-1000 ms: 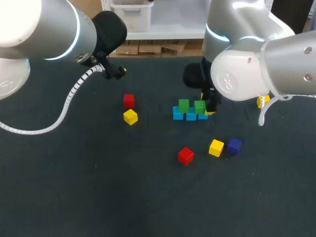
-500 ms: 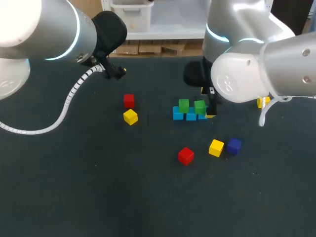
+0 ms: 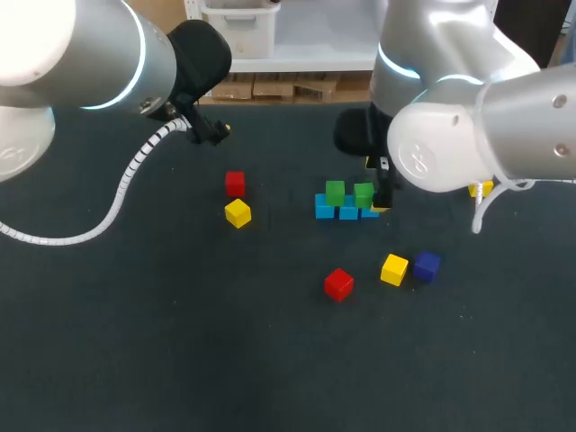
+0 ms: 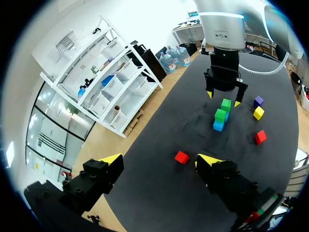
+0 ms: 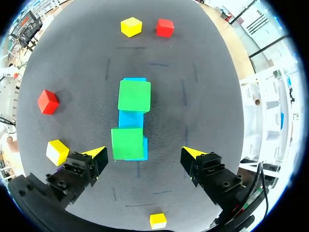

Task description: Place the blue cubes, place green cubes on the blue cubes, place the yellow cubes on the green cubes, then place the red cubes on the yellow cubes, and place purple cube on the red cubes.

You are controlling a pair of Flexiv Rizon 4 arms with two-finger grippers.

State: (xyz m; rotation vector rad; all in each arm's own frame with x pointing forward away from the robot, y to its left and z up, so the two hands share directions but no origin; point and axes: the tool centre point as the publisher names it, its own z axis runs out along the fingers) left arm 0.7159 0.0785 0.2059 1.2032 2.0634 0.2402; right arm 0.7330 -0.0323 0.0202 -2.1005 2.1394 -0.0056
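Right hand [image 5: 143,152] is hovering open and empty over two green cubes [image 5: 134,95] sitting on blue cubes [image 3: 325,208] mid-desk [image 3: 180,342], holding still there; left hand [image 4: 159,159] is idling open far left.

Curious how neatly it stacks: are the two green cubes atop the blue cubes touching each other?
Apart. The right wrist view shows a strip of blue cube between the nearer green cube and the farther green cube.
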